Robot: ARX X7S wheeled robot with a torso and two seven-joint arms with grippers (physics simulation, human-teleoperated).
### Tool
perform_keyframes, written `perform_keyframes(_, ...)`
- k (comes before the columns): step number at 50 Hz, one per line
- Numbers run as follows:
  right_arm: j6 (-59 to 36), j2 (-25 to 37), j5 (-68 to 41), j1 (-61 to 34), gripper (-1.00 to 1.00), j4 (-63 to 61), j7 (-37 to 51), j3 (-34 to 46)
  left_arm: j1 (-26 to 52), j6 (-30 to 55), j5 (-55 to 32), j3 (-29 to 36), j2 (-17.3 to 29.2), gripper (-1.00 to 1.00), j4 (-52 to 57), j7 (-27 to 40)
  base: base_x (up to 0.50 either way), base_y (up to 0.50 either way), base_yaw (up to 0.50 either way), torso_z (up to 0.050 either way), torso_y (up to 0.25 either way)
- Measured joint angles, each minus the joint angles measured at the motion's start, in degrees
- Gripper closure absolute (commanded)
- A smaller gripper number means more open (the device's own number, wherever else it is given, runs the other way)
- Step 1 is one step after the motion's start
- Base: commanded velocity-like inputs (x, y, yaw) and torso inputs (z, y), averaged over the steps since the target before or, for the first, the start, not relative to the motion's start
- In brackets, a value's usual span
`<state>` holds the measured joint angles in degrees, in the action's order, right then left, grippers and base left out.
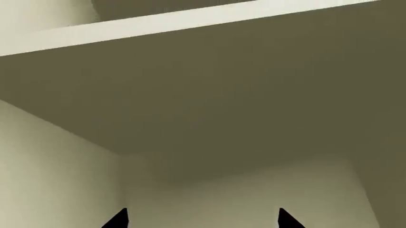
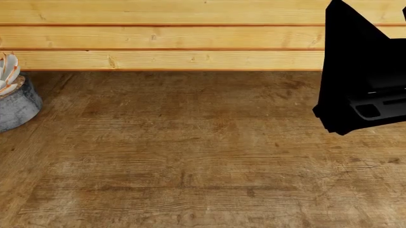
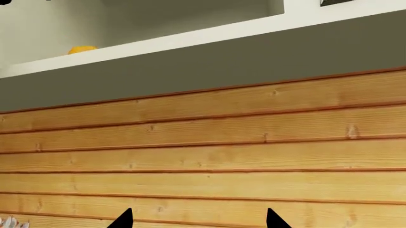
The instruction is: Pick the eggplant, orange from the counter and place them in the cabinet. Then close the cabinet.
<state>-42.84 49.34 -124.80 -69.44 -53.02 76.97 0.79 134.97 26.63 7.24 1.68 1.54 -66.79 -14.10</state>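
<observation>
Right arm: black bulk (image 2: 364, 71) close at right of head view, raised.
Right end effector (image 3: 198, 219): tips apart, nothing between; faces plank wall (image 3: 203, 156).
Left end effector (image 1: 201, 219): tips apart, empty; aimed up under pale cabinet (image 1: 190, 23).
Orange (image 3: 82, 49): already on cabinet shelf.
Eggplant: not visible; placement unconfirmed.
Surface (image 2: 190, 152): only potted succulent (image 2: 13, 95), far left.
Remaining: cabinet looks open; closing likely pending.

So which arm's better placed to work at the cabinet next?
Left, probably. The left end effector, open and empty, looks up close into the cabinet interior. The right end effector, also open, faces the plank wall below, with the orange on the shelf above. No door in view.
</observation>
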Motion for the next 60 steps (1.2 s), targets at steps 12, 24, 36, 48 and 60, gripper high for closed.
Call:
perform_keyframes(12,0.14,0.05,0.39,0.07,-1.0,-0.11,-0.21,-0.06,-9.9,11.32,-2.44,-2.2,1.08,-1.0,25.36,-3.74,0.0,0.0,0.0,0.0,0.0)
perform_keyframes(24,0.1,0.21,0.63,-0.05,-1.0,-0.17,-0.5,0.07,-20.08,24.02,-6.09,-4.98,1.59,-1.0,52.65,-6.49,0.0,0.0,0.0,0.0,0.0)
perform_keyframes(36,0.17,0.29,0.97,-0.06,-1.0,-0.26,-0.69,0.05,-26.98,32.07,-10.04,-8.11,1.55,-1.0,72.6,-7.41,0.0,0.0,0.0,-0.008,0.146)
perform_keyframes(48,0.28,0.22,1.78,0.1,-1.0,-0.48,-0.87,-0.23,-30.62,39.38,-14.08,-11.33,1.08,-1.0,84.89,-7.42,0.0,0.0,0.0,-0.011,0.208)
perform_keyframes(60,-0.26,0.12,3.95,-0.01,-1.0,-1.02,-1.2,-0.88,-33.99,48.82,-18.19,-14.03,1.67,-1.0,96.25,-7.61,0.0,0.0,0.0,0.0,0.0)
